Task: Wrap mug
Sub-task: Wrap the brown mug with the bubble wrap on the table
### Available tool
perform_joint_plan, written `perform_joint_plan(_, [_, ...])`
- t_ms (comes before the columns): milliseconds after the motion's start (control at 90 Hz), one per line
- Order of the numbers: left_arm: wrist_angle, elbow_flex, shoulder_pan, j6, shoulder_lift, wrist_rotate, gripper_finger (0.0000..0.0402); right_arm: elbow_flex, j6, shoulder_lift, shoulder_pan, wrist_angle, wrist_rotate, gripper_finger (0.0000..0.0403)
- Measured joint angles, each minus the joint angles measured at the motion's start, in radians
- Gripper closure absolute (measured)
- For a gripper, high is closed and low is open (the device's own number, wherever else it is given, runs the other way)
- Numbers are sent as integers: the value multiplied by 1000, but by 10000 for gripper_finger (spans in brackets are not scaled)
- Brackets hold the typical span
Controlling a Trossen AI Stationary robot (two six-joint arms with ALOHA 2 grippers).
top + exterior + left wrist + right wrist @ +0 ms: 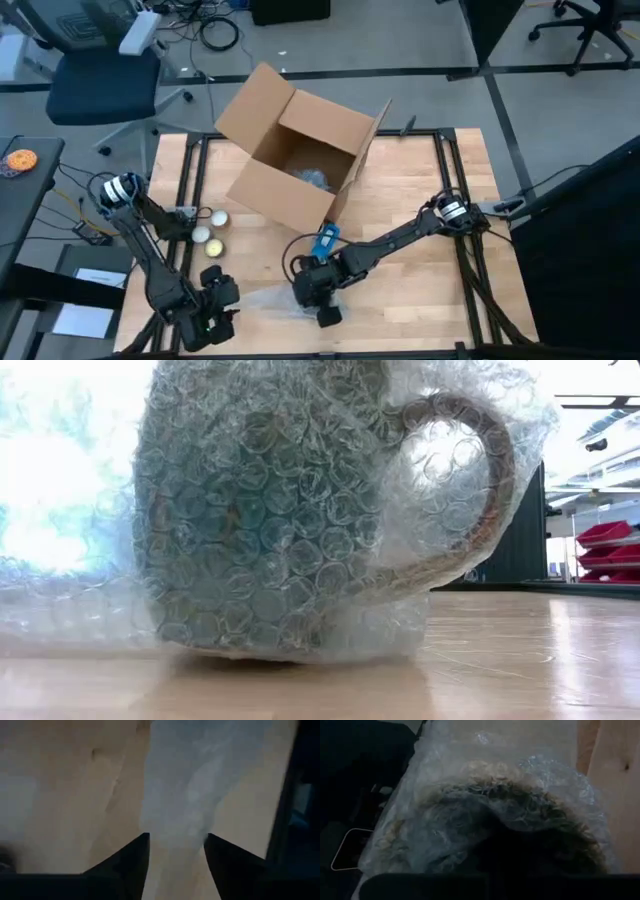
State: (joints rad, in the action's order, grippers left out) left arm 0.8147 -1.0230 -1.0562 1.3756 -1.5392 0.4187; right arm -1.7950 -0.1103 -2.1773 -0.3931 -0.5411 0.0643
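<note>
On the wooden desk (420, 180), in front of the cardboard box (295, 160), the bubble-wrapped mug (300, 510) is covered by the right gripper (322, 300), finger state unclear, while the left gripper (176, 857), fingers apart, is aimed at the loose wrap (190, 795) beside it.

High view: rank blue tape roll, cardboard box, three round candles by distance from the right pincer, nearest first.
From the right pincer, near the table's front edge:
1. Blue tape roll, just behind it, beside the right arm.
2. Three round candles, off to the left arm's side.
3. Cardboard box, at the back of the table, open.
Candles and the box's near corner are fairly close; judged by centres.
</note>
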Motion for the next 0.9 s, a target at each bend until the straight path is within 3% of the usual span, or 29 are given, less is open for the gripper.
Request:
perform_joint_plan(167, [-1,15,26,230,-40,-31,253,0,8,0,0,0,0,403])
perform_joint_plan(300, [-110,15,58,246,-34,-51,317,0,10,0,0,0,0,403])
perform_joint_plan(433, [-293,15,92,129,-29,-10,391,0,9,1,0,0,0,403])
perform_joint_plan(678, [-610,15,135,-168,-9,65,401,0,-27,1,3,0,-1,403])
perform_joint_plan(900, [-721,14,175,-407,21,231,402,0,-31,1,3,0,-3,403])
